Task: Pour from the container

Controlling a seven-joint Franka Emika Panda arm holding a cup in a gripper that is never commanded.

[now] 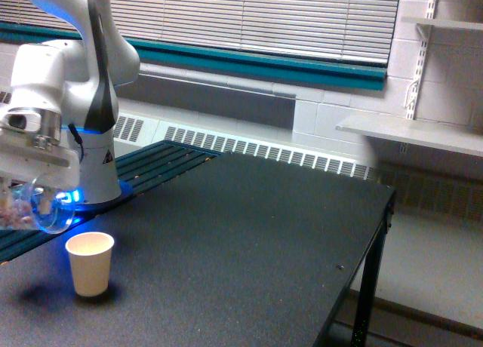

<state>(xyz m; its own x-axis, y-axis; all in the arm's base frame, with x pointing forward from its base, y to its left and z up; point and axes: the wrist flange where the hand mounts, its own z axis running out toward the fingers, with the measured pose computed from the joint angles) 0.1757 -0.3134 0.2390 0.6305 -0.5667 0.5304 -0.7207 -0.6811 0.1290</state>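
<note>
I see the gripper (30,196) at the exterior view's left edge, jaws closed around the clear container (34,209), which lies tipped nearly on its side between them. Brownish-pink bits (11,213) sit toward its end at the frame's edge. Blue light glows just behind the jaws. A cream paper cup (90,263) stands upright on the dark worktop (249,241), below the jaws and apart from the container.

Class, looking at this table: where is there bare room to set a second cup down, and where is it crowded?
Free: the wide dark table from the paper cup across to its edge on the exterior view's right. Crowded: the corner on that view's left, where the gripper holds the tilted container above the cup, beside the arm's base.
</note>
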